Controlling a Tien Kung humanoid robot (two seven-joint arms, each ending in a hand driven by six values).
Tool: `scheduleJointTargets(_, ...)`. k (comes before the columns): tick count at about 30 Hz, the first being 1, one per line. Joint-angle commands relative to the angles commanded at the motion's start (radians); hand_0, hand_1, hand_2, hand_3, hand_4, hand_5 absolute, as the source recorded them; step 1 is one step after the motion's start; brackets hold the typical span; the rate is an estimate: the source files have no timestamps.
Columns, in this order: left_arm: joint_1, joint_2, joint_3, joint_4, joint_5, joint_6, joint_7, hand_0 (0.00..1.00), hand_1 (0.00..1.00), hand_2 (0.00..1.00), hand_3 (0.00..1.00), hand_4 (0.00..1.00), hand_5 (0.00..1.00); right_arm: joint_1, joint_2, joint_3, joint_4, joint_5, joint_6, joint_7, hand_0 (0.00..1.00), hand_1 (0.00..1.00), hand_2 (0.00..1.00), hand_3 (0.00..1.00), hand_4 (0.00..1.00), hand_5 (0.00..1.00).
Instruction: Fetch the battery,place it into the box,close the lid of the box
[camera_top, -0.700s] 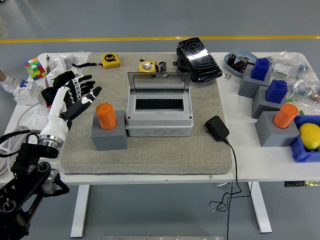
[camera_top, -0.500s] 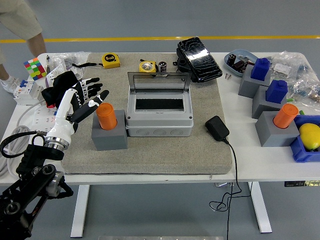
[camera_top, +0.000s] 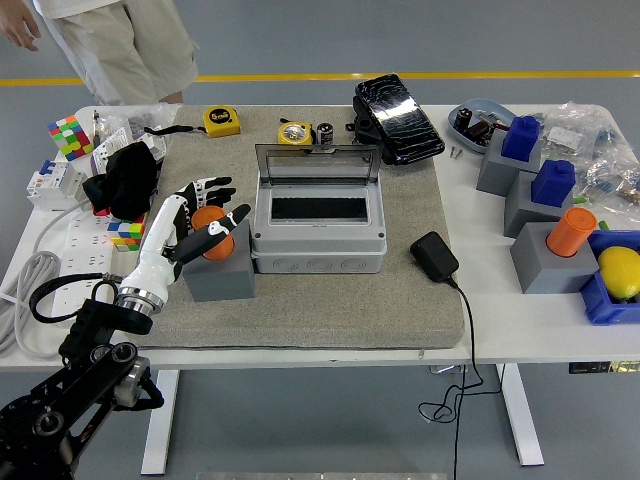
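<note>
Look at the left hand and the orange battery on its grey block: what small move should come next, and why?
Probably close the fingers around the orange battery. The left hand is already at it, fingers spread on either side, but nothing shows a firm grasp yet. The battery sits in its grey block, and the box beside it stands with its lid up, ready to receive it.

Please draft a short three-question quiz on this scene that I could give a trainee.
1. True or false: the lid of the grey box stands open.
2. The left hand is at which thing? A) yellow tape measure B) orange battery in its grey holder C) black charger
3. Fill in: a second orange cylinder stands near the table's ____ edge.

Key: 1 true. 2 B; the fingers are spread around it, not yet closed. 3 right.
</note>
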Motion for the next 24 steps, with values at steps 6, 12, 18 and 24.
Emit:
scheduleJointTargets(6, -0.002, -0.005, 0.023, 0.01, 0.017, 0.009, 0.01, 0.757, 0.75, 0.722, 0.716, 0.998, 0.28, -0.001, 0.001, -0.001, 0.001, -0.001, 0.0, 0.0, 0.623, 0.643, 0.668, 0.57, 0.981, 0.528)
scheduleJointTargets(12, -0.01, -0.015, 0.039, 0.016, 0.029, 0.025, 0.011, 0.709, 0.684, 0.661, 0.597, 0.998, 0.186, 0.0, 0.001, 0.0, 0.001, -0.001, 0.0, 0.0, 0.623, 0.643, 0.668, 0.57, 0.982, 0.528)
scheduleJointTargets(18, -0.021, -0.023, 0.048, 0.027, 0.017, 0.046, -0.005, 0.651, 0.6, 0.492, 0.484, 0.998, 0.08, 0.001, 0.0, 0.002, 0.0, -0.002, 0.0, -0.001, 0.623, 0.644, 0.668, 0.57, 0.982, 0.528)
scheduleJointTargets(24, -0.029, -0.032, 0.055, 0.039, 0.001, 0.059, -0.022, 0.458, 0.414, 0.372, 0.394, 0.998, 0.002, 0.0, 0.002, -0.001, 0.0, -0.001, 0.0, -0.001, 0.623, 0.643, 0.668, 0.57, 0.982, 0.527)
